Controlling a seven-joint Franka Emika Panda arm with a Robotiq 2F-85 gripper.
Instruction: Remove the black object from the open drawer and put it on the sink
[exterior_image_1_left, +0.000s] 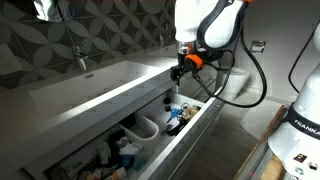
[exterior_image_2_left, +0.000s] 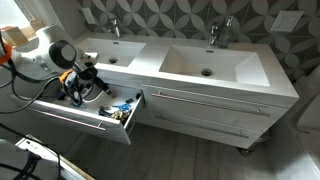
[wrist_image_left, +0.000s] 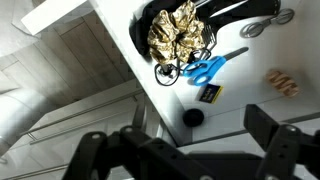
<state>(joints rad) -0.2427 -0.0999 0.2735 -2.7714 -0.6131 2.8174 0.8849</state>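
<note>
The black object is a small round black lump on the white floor of the open drawer, near a drawer wall. I can make it out in both exterior views. My gripper hangs above it, open and empty, with its fingers spread wide to either side. In both exterior views the gripper hovers over the open drawer, just below the front edge of the long white sink.
In the drawer lie blue scissors, a crumpled gold item in a black tray, a small black-and-yellow card and a tan item. Chrome taps stand behind the sink. More clutter fills the drawer.
</note>
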